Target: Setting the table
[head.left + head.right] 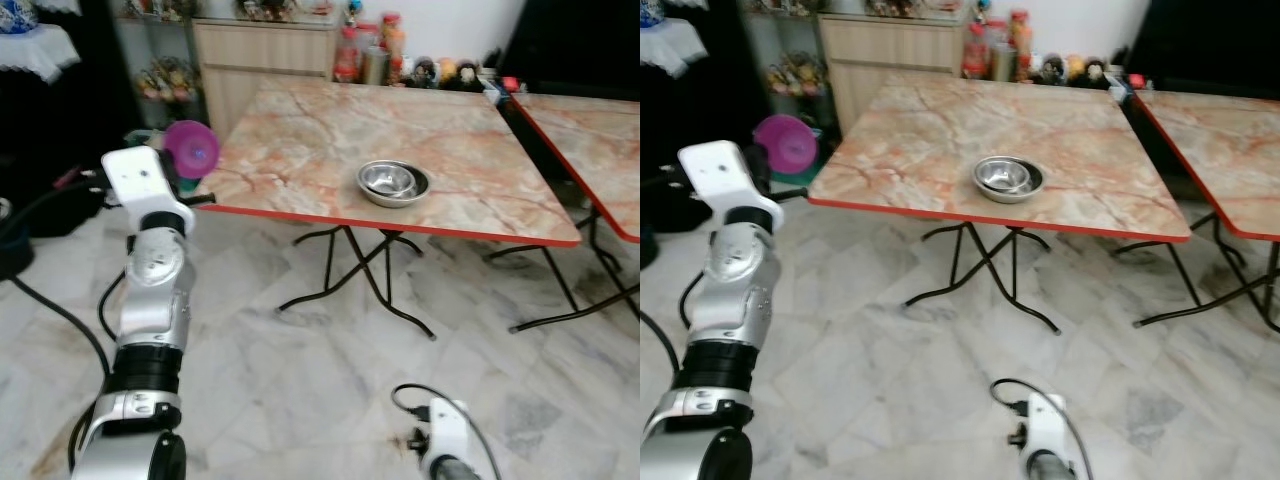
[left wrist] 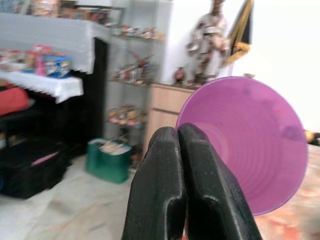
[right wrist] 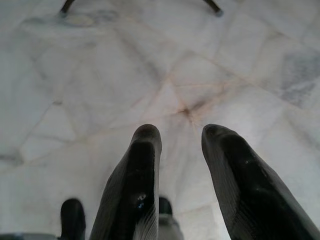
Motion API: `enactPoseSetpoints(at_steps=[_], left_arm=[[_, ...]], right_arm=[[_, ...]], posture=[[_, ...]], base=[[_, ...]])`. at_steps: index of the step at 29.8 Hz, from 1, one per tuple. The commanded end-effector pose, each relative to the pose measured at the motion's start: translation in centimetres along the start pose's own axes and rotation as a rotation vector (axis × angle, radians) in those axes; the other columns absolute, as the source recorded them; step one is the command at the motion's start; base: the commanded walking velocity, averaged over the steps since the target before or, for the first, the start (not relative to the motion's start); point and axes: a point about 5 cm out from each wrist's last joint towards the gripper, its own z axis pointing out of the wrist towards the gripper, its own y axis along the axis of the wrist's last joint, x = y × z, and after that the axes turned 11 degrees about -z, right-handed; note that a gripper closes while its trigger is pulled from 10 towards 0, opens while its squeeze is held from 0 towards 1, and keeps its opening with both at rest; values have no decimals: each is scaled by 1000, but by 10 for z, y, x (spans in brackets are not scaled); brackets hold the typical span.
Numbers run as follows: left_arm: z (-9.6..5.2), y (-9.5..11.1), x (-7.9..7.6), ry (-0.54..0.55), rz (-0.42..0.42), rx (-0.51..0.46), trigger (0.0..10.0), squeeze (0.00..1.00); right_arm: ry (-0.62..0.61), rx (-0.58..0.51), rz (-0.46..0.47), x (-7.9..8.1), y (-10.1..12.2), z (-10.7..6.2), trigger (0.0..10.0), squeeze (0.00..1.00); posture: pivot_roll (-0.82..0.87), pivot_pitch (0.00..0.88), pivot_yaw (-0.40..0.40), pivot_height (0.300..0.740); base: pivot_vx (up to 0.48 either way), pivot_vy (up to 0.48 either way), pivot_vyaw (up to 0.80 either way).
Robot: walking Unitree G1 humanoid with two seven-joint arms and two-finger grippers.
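Left pincer [image 2: 182, 185] is raised off the left corner of the tabletop [image 1: 300, 150], its two black fingers pressed together on the rim of a purple plastic cup [image 2: 250, 145]. That cup is carried in the air, mouth turned sideways, just beside the table's red edge and not yet over it. From the wrist view its inside looks empty.

Judging by this, the step in hand is bringing the cup to the table. The next move calls for reaching further in over the marble top, turning the cup upright, and setting it down clear of the edge.

Near the front edge of the tabletop sits a steel bowl [image 1: 393, 183], with what seems a smaller bowl nested inside and no food visible.

Right pincer [image 3: 180, 165] hangs idle over the floor, fingers apart and holding nothing.
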Motion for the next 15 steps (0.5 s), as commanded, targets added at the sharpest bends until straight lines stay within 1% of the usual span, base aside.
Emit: enactPoseSetpoints(at_steps=[1,15], left_arm=[[1,2,-14,-39,-12,-7,10000,0],[1,1,-15,-51,-12,-1,10000,0]], right_arm=[[-28,-4,-8,-11,0,0,10000,0],[-30,13,-15,-10,-3,0,10000,0]], posture=[[53,0,-28,740],[54,0,-22,740]], base=[[322,0,0],[319,0,0]])
